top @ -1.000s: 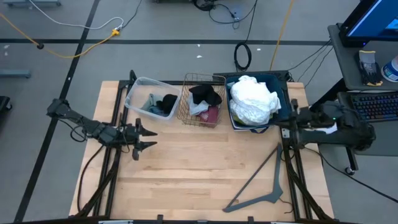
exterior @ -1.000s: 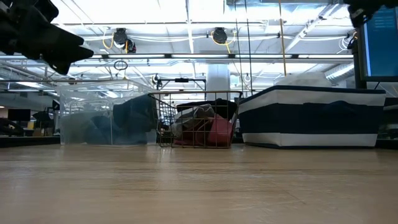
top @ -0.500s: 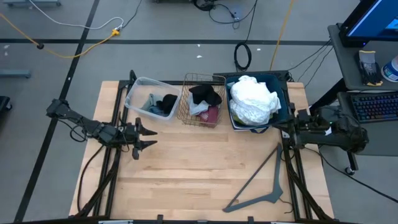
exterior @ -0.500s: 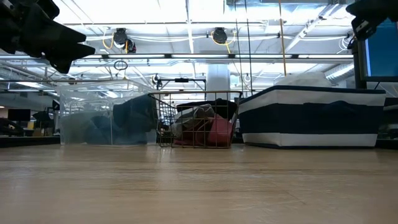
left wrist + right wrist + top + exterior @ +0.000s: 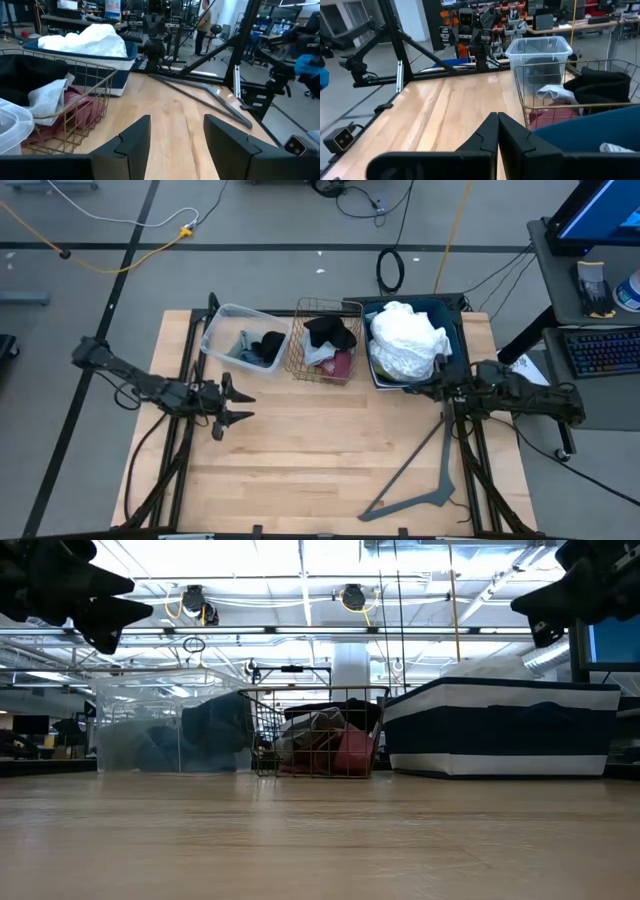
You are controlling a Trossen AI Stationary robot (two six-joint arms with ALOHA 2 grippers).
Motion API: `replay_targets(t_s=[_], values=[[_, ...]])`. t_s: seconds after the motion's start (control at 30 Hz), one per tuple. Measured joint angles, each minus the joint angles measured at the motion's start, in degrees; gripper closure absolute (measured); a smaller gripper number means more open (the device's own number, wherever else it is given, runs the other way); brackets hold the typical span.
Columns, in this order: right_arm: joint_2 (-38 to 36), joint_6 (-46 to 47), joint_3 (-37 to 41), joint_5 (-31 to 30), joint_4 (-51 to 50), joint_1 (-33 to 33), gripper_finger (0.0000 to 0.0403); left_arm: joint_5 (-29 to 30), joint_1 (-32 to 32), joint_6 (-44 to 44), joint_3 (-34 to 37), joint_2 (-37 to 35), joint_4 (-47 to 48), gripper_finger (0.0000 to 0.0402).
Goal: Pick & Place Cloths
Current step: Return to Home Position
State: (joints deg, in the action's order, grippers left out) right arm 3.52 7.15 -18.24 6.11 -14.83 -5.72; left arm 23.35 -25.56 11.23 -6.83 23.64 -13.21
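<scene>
1. High view: cloths [image 5: 408, 340] all binned; white one heaps over blue bin [image 5: 452, 322] rim.
2. Left gripper [image 5: 242, 405] part open, empty; right gripper [image 5: 425, 391] closed, empty, just beside blue bin.
3. Risk: right arm clips bin or hanger [image 5: 420, 470] going home.

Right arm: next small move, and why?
Probably just settle the right gripper, fingers shut and empty, beside the blue bin, mirroring the left gripper: the cloths all appear binned, and only the hanger lies on the table.

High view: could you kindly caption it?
Cloths in clear bin, wire basket, blue bin; left end effector open, right end effector shut.
</scene>
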Motion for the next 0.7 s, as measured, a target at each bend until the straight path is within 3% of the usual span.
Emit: replay_targets(t_s=[0.37, 0.57, 0.7], values=[[-0.14, 1.64, 5.63, 0.13, 0.71, 0.0, 0.0403, 0.5, 0.75, -4.7, 0.02, 11.84, -12.24, 0.0218], [-0.19, -0.14, 6.27, 0.16, 0.9, 0.0, 0.0403, 2.06, 5.67, -7.15, 0.02, 9.41, -11.84, 0.0218], [-0.88, -1.51, 6.27, 0.18, 0.15, 0.0, 0.0403, -1.09, 8.17, -7.75, 0.02, 5.32, -6.88, 0.0218]])
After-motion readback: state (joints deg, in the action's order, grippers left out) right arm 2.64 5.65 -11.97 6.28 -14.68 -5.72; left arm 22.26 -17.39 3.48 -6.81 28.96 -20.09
